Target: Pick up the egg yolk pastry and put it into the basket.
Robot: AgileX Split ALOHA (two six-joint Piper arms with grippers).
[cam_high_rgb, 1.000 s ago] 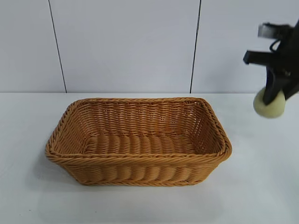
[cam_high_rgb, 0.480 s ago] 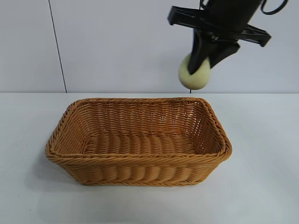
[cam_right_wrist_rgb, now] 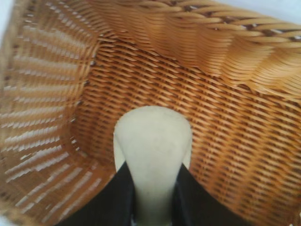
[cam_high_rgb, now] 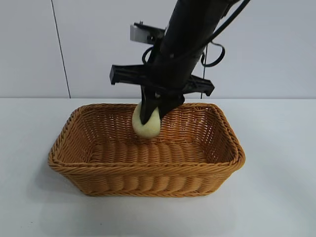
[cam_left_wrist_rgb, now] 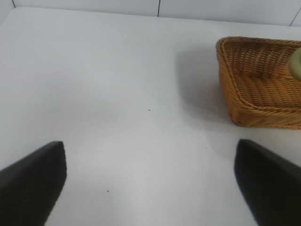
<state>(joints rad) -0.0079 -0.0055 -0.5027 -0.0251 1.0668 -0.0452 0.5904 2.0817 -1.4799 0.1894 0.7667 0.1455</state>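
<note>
The golden-brown wicker basket (cam_high_rgb: 148, 175) stands in the middle of the white table. My right gripper (cam_high_rgb: 154, 116) is shut on the pale cream-yellow egg yolk pastry (cam_high_rgb: 146, 123) and holds it inside the basket's mouth, above the woven floor near the far wall. In the right wrist view the pastry (cam_right_wrist_rgb: 153, 146) is squeezed between the two black fingers (cam_right_wrist_rgb: 120, 193), with the basket's floor (cam_right_wrist_rgb: 225, 141) below it. My left gripper (cam_left_wrist_rgb: 150, 183) is open and empty over bare table, to the side of the basket (cam_left_wrist_rgb: 256, 94); the pastry (cam_left_wrist_rgb: 296, 63) just shows there.
A white tiled wall (cam_high_rgb: 123, 44) stands behind the table. The basket's flared walls surround the pastry on all sides. Bare white table (cam_high_rgb: 276, 197) lies around the basket.
My right gripper has carried the pastry from the far right, up over the basket's right end, then left and down into the basket.
</note>
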